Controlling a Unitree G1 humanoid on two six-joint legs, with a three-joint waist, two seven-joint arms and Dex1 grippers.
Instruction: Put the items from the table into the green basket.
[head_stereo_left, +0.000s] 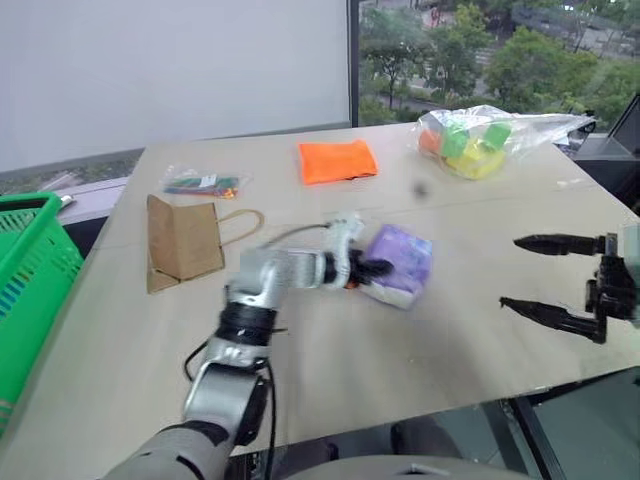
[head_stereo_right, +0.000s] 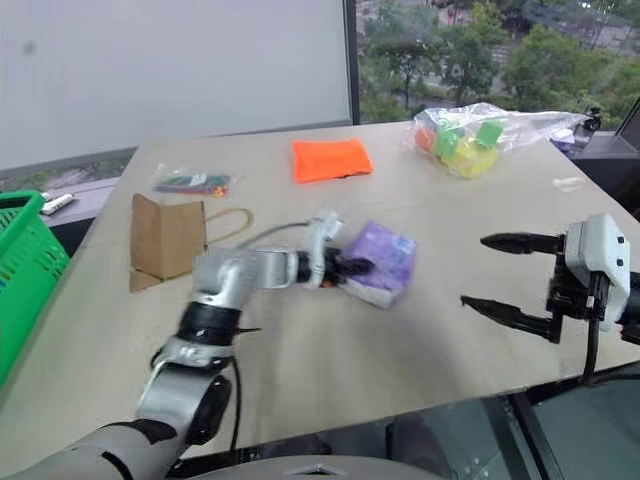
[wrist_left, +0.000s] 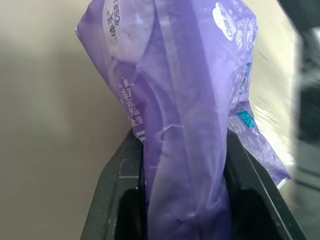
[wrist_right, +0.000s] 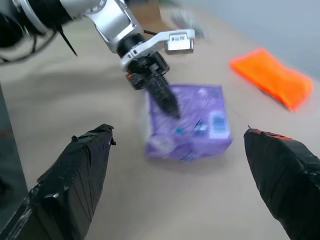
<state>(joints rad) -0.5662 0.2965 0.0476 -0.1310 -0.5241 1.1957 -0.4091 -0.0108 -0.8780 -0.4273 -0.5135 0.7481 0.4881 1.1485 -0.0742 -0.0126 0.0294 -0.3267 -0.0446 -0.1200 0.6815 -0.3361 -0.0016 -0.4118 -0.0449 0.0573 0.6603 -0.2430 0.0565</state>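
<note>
While clamped on the purple tissue pack (wrist_left: 185, 115), with a black finger (wrist_left: 117, 200) pressed to each side of the wrapper, left hand (head_stereo_left: 372, 268) reaching over the middle of the desk (head_stereo_left: 420, 340). Pack tilted, its far end pointing toward the right edge; whether it touches the desk cannot be told. Right hand (head_stereo_right: 505, 275) spread wide, grasping nothing, hovering near the right edge with fingers pointing at the pack. Flat brown paper bag (head_stereo_left: 183, 240) lying near the left edge, its cord handle looped toward the middle. Small clear bag of colourful pieces (head_stereo_left: 203, 184) just behind it, toward the far left corner. Orange cloth (head_stereo_left: 337, 160) flat near the far edge. Larger clear bag of colourful pieces (head_stereo_left: 478, 138) at the far right corner. Green basket (head_stereo_left: 30, 270) standing off the left edge.
</note>
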